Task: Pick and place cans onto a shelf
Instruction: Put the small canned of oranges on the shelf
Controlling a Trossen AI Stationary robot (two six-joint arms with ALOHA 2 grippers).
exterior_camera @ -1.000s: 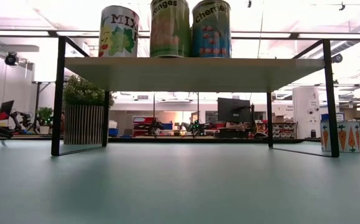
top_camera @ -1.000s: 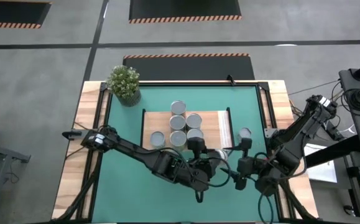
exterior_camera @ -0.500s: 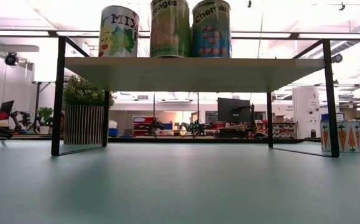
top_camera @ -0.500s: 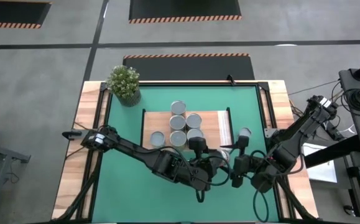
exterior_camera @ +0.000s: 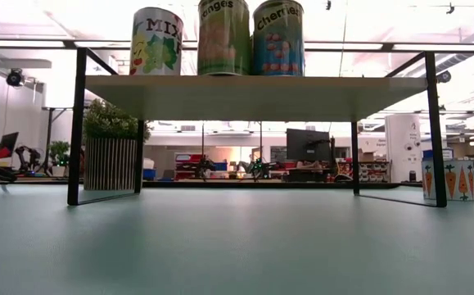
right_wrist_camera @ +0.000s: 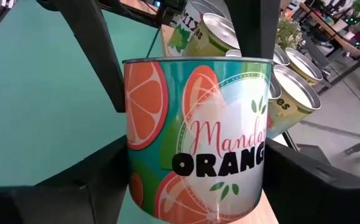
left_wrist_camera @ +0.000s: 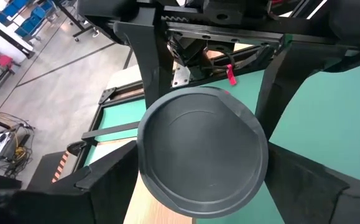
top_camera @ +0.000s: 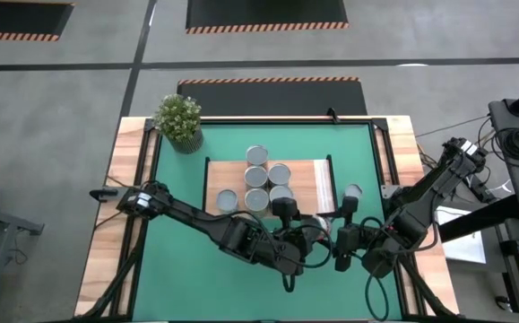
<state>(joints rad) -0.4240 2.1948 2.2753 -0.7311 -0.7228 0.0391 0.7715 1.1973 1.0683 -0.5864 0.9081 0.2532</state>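
Observation:
A can with an orange-slice label reading "Mandarin Oranges" [right_wrist_camera: 195, 134] fills the right wrist view. Its round dark end [left_wrist_camera: 201, 149] faces the left wrist camera. My left gripper [top_camera: 306, 239] and my right gripper [top_camera: 335, 244] meet at this can, just near of the shelf [top_camera: 306, 175]; in the high view the arms hide it. Several cans [top_camera: 256, 177] stand upright on the light-wood shelf. Three of them show on the board in the low view [exterior_camera: 223, 37]. One more can [top_camera: 353, 193] stands on the green mat to the right of the shelf. My left gripper has its two fingers [left_wrist_camera: 108, 180] on opposite sides of the can's wall, coming from the end that faces its camera and lying along the can. My right gripper pinches the can's labelled wall [right_wrist_camera: 133, 155] between its two fingers [right_wrist_camera: 92, 180], which lie across the can. The can stands upright in its view; what is under it is hidden.
A potted plant [top_camera: 179, 120] stands at the mat's far left corner. The shelf's black frame legs [exterior_camera: 77, 123] stand on the mat. A carrot-labelled can [exterior_camera: 449, 180] shows at the right in the low view. The near half of the mat [top_camera: 178, 269] is open.
My right gripper has gone a little toward the table's left, closer to my left gripper. The cans on the shelf have stayed in place.

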